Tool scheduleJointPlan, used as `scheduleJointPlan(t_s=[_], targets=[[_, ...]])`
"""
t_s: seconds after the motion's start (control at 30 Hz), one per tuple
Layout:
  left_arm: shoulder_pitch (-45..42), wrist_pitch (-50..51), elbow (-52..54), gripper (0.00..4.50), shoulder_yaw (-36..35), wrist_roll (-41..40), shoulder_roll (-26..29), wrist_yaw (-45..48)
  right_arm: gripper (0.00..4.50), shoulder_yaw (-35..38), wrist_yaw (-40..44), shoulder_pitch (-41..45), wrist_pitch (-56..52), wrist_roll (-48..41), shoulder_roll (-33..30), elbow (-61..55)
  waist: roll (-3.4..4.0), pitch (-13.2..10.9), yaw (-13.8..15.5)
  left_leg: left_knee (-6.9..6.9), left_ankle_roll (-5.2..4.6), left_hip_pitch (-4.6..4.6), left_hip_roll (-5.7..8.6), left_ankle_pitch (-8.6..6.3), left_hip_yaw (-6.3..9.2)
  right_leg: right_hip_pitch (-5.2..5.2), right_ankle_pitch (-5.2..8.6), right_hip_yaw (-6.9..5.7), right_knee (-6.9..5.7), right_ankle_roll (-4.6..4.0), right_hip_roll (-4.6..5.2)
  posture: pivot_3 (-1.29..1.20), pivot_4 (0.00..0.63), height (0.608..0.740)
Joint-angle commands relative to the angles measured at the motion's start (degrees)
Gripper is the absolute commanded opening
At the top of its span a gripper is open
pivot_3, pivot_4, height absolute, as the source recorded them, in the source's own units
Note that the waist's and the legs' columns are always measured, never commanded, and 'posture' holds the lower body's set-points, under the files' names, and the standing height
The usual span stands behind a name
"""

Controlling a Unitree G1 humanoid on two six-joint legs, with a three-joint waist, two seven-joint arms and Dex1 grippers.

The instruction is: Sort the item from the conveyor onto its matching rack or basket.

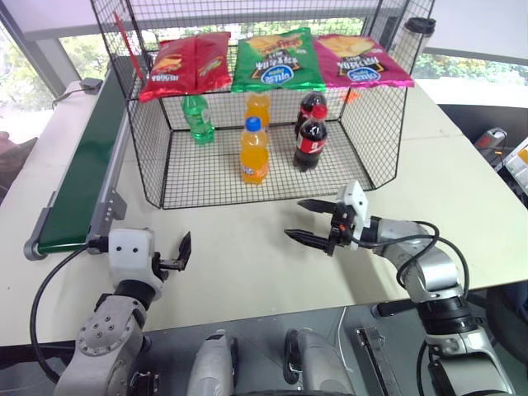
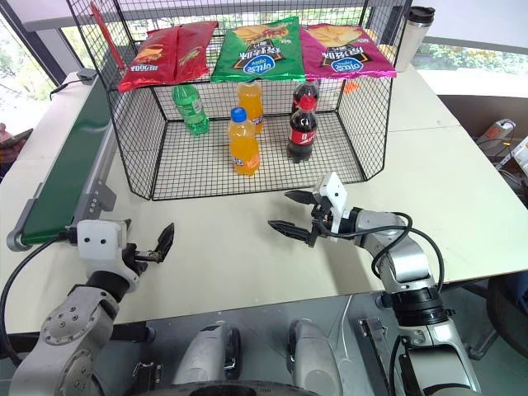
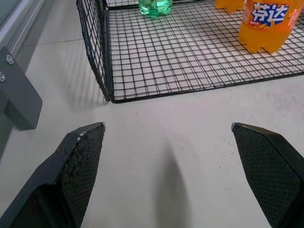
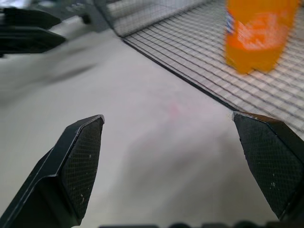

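Note:
The conveyor [image 1: 78, 165] runs along the table's left side, and its dark-green belt carries nothing. The item is out of view. The black wire basket [image 1: 142, 153] stands at the middle back. Inside it, at the back left, is a green bottle [image 1: 198, 120] whose cap looks green. My left gripper [image 1: 177, 254] hovers open and holds nothing, beside the conveyor's near end and in front of the basket's left corner [image 3: 108, 97]. My right gripper [image 1: 293, 219] is open too, pointing left over the bare table just in front of the basket's open side.
Two orange soda bottles [image 1: 253, 153] and two cola bottles [image 1: 310, 140] stand on the basket floor. Three chip bags [image 1: 276, 59] lie on top of it. A tumbler [image 1: 418, 35] stands at the back right. Bare tabletop [image 1: 239, 247] lies between the grippers.

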State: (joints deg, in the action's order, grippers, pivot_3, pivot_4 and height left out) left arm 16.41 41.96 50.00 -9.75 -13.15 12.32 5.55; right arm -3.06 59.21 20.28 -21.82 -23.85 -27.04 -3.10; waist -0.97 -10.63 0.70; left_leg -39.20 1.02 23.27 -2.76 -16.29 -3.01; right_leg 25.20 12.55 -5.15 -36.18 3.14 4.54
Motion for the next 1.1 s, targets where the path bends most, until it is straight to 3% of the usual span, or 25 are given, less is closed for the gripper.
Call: scheduleJointPlan(t_s=[0.03,0.5,1.1], targets=[[0.3,0.0,3.5,4.45,-0.4,-0.3,0.1,-0.2,4.5,1.6,0.4,0.6,2.9,-2.5,1.4,-2.9,0.0,0.0,0.0,0.0,0.0,0.0,0.0,0.0,0.0,0.0,0.0,0.0,0.0,0.0,0.0,0.0,0.15,0.74],[-1.1,4.2,8.1,4.45,-5.5,-2.5,-0.5,-2.0,4.5,-4.4,6.9,1.7,11.3,1.6,-0.2,-3.0,0.0,0.0,0.0,0.0,0.0,-0.02,0.0,0.0,0.01,-0.01,0.02,0.0,-0.01,-0.04,-0.01,0.0,0.15,0.74],[-2.4,6.7,9.3,4.45,-9.3,-4.3,-1.0,-3.4,4.5,-7.9,8.1,4.4,11.2,3.0,-1.1,-3.8,0.0,0.0,0.0,0.0,0.0,-0.05,0.0,0.0,0.01,-0.04,0.0,0.01,0.0,-0.01,0.0,0.0,0.15,0.74]])
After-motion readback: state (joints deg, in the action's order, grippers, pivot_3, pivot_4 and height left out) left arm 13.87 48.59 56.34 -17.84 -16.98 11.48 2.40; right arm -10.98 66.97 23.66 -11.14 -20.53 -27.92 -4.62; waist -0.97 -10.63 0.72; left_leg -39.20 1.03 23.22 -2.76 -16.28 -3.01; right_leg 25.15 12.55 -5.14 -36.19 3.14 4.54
